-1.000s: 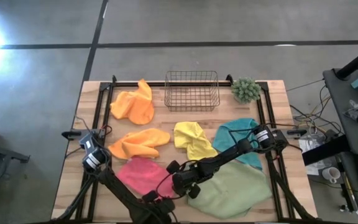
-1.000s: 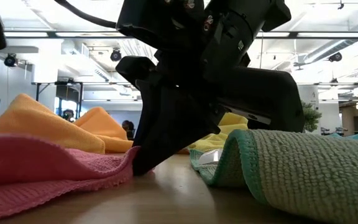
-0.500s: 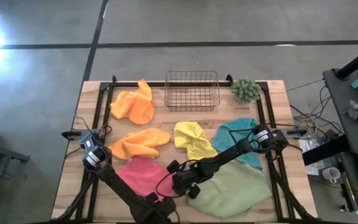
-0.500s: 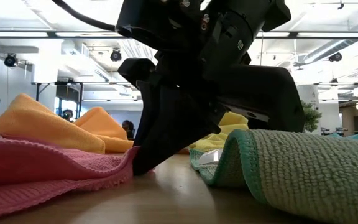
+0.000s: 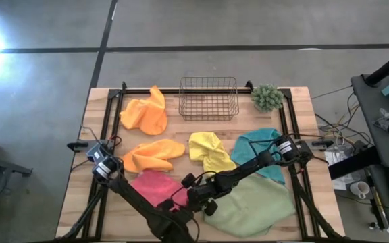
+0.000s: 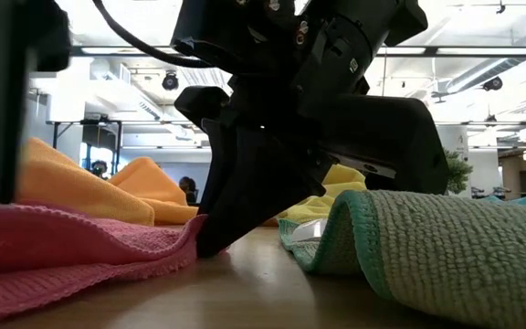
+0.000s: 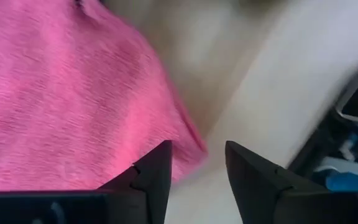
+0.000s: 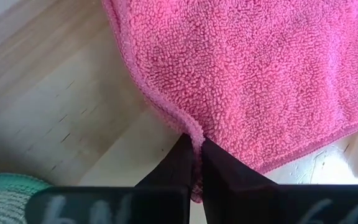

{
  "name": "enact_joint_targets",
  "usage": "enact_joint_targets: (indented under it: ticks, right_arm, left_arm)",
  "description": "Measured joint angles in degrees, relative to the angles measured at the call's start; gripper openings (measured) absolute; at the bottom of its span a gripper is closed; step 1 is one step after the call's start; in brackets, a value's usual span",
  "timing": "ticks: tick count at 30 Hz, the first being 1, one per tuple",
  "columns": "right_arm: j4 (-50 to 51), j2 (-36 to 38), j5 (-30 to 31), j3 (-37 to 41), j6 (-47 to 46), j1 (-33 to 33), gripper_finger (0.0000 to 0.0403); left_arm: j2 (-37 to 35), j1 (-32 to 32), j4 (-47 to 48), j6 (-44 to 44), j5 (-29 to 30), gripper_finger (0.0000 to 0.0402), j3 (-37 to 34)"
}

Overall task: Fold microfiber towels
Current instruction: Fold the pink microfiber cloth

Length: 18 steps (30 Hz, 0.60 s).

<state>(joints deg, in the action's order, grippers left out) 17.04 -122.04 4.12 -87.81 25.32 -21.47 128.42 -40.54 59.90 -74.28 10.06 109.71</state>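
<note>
**Two grippers at the pink towel, one corner already pinched**

Nearest the table's front edge, the left gripper [image 7: 196,171] hangs over the pink towel's [image 5: 155,187] near corner, fingers parted with nothing between them; they have narrowed over the last second and the arm has swung in toward the cloth. That reads as a second grasp beginning, so the fold itself has not started.

Just beside it, the right gripper [image 8: 194,163] is clenched on the pink towel's edge, a ridge of cloth pinched between its fingers, unmoved over that second. The green towel [image 5: 251,206] lies rumpled on the far side of that gripper from the pink one.

Beyond the pink towel sit an orange towel [image 5: 151,155], the yellow towel [image 5: 209,152] and the teal towel [image 5: 261,152]; farther still, the second orange [image 5: 146,113], the basket [image 5: 209,98] and the plant [image 5: 267,97].
</note>
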Motion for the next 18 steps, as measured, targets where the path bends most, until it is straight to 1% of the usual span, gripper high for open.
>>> enact_joint_targets:
  ticks: [8, 18]
  right_arm:
    - [0.09, 0.02, 0.04, 0.0, -0.83, 0.0, 0.0009]
    - [0.22, 0.09, 0.02, 0.02, -0.9, 0.0, 0.0009]
  left_arm:
    - [0.68, 0.05, -1.2, 0.07, 0.29, 0.0127, -1.25]
    - [0.96, 0.27, -7.42, -0.26, 0.11, 0.0127, -5.55]
